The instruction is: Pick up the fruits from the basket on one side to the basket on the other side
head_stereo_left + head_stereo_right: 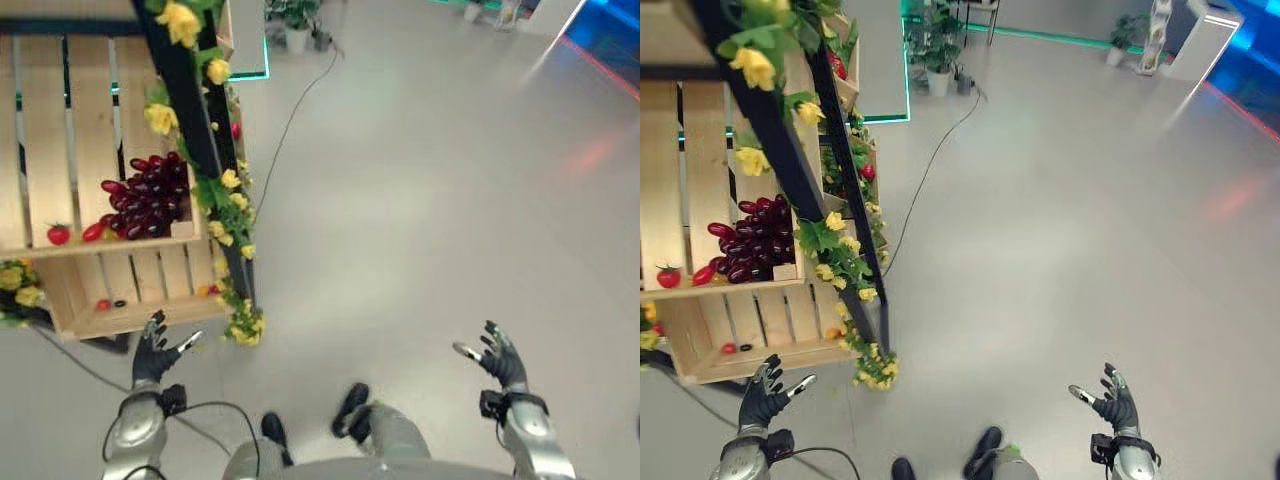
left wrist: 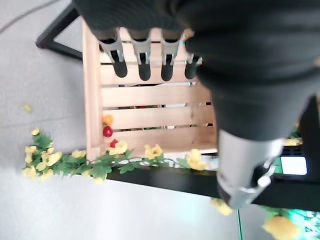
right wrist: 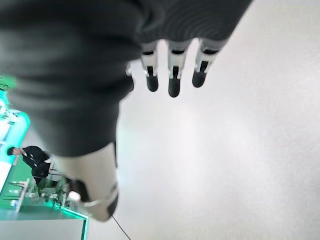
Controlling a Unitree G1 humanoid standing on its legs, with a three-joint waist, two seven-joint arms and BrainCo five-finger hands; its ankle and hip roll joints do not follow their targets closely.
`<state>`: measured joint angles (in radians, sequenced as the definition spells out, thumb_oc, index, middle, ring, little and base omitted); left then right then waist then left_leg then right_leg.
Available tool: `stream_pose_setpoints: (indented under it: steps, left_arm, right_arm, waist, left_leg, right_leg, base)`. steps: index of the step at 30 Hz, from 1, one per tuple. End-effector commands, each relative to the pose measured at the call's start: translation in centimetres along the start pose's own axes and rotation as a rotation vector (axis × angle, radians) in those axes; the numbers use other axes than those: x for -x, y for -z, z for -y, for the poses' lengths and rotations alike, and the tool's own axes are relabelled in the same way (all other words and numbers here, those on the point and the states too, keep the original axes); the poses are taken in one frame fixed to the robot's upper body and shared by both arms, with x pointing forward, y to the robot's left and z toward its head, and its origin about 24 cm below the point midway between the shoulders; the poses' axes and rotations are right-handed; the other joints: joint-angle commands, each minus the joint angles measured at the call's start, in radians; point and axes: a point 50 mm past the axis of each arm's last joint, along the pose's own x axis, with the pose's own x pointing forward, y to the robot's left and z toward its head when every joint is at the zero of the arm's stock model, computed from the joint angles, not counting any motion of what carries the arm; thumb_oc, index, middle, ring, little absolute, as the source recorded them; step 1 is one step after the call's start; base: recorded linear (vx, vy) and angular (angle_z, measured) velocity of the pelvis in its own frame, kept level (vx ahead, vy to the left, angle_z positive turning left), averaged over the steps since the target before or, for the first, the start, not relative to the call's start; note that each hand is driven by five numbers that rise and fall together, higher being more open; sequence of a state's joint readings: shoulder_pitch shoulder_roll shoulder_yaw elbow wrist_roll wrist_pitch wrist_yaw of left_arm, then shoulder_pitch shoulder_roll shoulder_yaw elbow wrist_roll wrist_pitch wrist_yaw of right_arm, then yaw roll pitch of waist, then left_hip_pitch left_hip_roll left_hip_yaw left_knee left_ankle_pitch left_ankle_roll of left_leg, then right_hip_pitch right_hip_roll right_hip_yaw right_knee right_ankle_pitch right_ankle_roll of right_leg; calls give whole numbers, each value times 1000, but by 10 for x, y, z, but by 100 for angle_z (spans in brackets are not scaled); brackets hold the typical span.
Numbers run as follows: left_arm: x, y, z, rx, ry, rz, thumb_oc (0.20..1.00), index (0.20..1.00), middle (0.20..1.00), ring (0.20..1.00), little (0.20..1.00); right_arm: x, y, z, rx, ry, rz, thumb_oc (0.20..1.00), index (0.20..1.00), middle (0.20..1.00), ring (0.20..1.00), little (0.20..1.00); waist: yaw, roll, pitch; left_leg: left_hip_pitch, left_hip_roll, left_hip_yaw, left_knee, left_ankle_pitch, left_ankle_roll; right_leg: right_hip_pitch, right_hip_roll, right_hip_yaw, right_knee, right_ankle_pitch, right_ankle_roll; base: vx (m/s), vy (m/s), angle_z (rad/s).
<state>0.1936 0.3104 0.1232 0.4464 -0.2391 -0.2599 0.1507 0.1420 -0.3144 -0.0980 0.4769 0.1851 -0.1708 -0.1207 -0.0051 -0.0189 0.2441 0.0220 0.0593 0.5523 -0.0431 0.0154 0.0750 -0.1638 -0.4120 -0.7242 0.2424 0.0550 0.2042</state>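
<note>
Two slatted wooden crates sit on a black stand at my left. The upper crate (image 1: 110, 245) holds a bunch of dark purple grapes (image 1: 150, 195) and small red fruits (image 1: 58, 234) near its front edge. The lower crate (image 1: 140, 317) holds a small red fruit (image 1: 103, 304); in its corner lie an orange fruit (image 2: 107, 120) and a red one (image 2: 108, 131). My left hand (image 1: 155, 350) hovers open just in front of the lower crate, fingers (image 2: 145, 65) straight and empty. Far from the crates, my right hand (image 1: 500, 358) is open over bare floor, holding nothing.
Garlands of yellow flowers and green leaves (image 1: 235, 250) wind down the stand's black post (image 1: 195, 120), right of the crates. A potted plant (image 1: 295, 20) stands far back. Open grey floor stretches to the right. A person (image 3: 30, 157) is far off.
</note>
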Motion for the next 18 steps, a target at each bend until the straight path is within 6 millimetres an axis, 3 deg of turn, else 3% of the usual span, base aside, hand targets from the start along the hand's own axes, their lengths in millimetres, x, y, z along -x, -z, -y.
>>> stream_pose_setpoints:
  steps: [1,3,4,5,7,12,18]
  left_arm:
    - [-8,-32,-12,-48,-19,162,1000,1000,1000,1000,1000]
    - [-7,-32,-10,-50,-12,164,1000,1000,1000,1000,1000]
    - [-7,-32,-10,-46,-15,162,1000,1000,1000,1000,1000]
    - [-8,-31,-7,-48,-12,155,1000,1000,1000,1000,1000]
    - [-8,-30,-5,-44,-13,149,1000,1000,1000,1000,1000]
    - [-8,-28,3,-12,-11,143,1000,1000,1000,1000,1000]
    - [-10,-30,8,5,-17,149,1000,1000,1000,1000,1000]
  right_arm:
    - [-14,-30,-5,1,24,131,1000,1000,1000,1000,1000]
    - [-16,-32,-5,11,22,127,1000,1000,1000,1000,1000]
    - [-16,-33,-4,11,21,131,1000,1000,1000,1000,1000]
    - [-15,-31,-4,15,9,126,1000,1000,1000,1000,1000]
    - [-14,-33,-3,23,5,134,1000,1000,1000,1000,1000]
    - [-14,-38,8,52,31,153,1000,1000,1000,1000,1000]
    - [-17,-43,11,57,47,170,1000,1000,1000,1000,1000]
  waist:
    - [43,-54,-75]
    - [51,-58,-87]
    - [54,-63,-85]
    - [44,-74,-85]
    - [49,-75,-82]
    - [40,-52,-66]
    - [22,-33,-53]
  left_leg:
    - [35,-45,-160,-8,-47,-101]
    - [30,-45,-150,-12,-43,-103]
    - [31,-45,-141,-6,-50,-101]
    - [27,-49,-148,6,-55,-104]
    - [28,-47,-147,10,-57,-106]
    - [17,-31,-152,12,-38,-115]
    - [10,-18,-169,3,-23,-118]
  right_leg:
    - [85,-110,8,-218,332,58]
    - [108,-135,8,-221,349,58]
    - [99,-127,-4,-199,330,58]
    - [95,-105,29,-193,290,58]
    - [92,-105,33,-180,275,58]
    - [111,-104,-11,-140,230,58]
    - [103,-101,-20,-88,186,55]
  base:
    - [-57,-157,-39]
    - [-3,-93,-51]
    - [49,-151,-45]
    - [43,-135,-27]
    - [5,-133,-79]
    - [-27,-139,-35]
    - [-43,-77,5]
